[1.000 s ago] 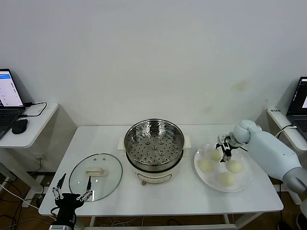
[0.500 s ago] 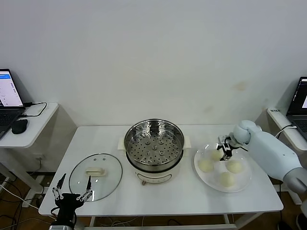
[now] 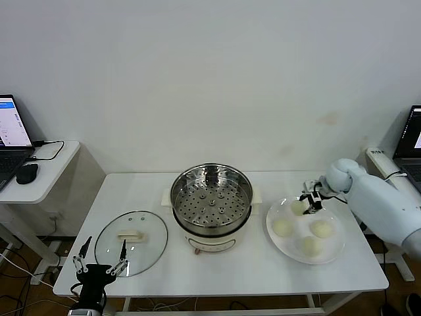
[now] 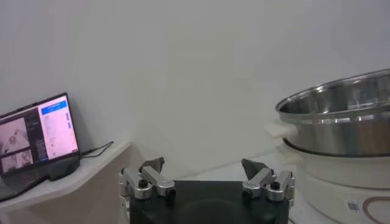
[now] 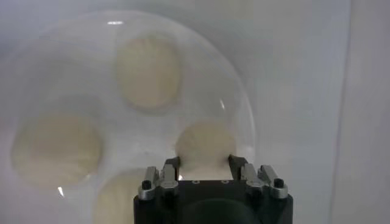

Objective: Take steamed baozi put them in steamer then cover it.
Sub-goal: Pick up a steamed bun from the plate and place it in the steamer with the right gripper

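Nothing is steamed yet: all four baozi (image 3: 309, 226) sit on the plate (image 3: 335, 253), the steamer (image 3: 211, 199) is empty, and the cover (image 3: 131, 242) lies on the tabletop (image 3: 230, 273). Right end effector (image 5: 204, 159) brackets the farthest bun, fingers clenched on it; left end effector (image 4: 203, 173) idles released near the cover.

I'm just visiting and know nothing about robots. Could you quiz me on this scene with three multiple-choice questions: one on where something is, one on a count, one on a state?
1. Where is the glass lid?
A. On the steamer
B. Flat on the table, on the steamer's left
C. On the plate

2. How many baozi are on the plate?
A. Two
B. Four
C. Six

3. What is in the steamer?
A. Baozi
B. Nothing but its holed tray
C. Water to the brim

Answers:
1. B: the lid lies on the table, by the left claw.
2. B: four buns show, one held between the right claw's fingers.
3. B: only the bare tray shows inside.
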Robot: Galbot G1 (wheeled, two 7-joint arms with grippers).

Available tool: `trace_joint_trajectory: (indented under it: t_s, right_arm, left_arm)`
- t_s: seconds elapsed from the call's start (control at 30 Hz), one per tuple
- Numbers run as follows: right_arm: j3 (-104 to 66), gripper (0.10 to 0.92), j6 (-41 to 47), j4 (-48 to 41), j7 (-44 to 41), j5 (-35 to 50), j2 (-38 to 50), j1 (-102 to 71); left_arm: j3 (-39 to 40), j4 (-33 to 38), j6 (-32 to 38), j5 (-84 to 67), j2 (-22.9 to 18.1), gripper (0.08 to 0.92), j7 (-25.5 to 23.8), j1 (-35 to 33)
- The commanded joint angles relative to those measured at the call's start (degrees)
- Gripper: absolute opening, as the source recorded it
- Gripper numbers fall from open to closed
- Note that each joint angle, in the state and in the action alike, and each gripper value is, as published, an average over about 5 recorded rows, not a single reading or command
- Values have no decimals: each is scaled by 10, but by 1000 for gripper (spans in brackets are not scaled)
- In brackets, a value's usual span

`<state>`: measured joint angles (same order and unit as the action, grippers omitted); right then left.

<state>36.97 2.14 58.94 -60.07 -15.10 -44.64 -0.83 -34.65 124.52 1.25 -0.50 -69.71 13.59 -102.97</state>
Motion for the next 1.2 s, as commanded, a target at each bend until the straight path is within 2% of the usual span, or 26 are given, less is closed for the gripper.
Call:
trace_joint_trajectory:
  t_s: [0.03,0.33,0.73,1.0,1.2]
  right_arm:
    - [67,518,8,140,-7,111,104,109]
    - [193,526,9,187,-6,226,100,290]
    - [315,526,-25,157,36,337,-69,417]
    - [356,526,-94,121,60,298,-190,388]
    - [368,526,-192,54,65,235,-262,350]
  left_arm:
    - [3,5,-1,0,4,823,-1,0]
    - [4,5,1,-6,15,823,1,3]
    - [-5,3,8,-13,20,823,4,8]
    - [-18,2,10,-17,24,823,5,10]
    - [-22,-1,11,-17,18,823,5,13]
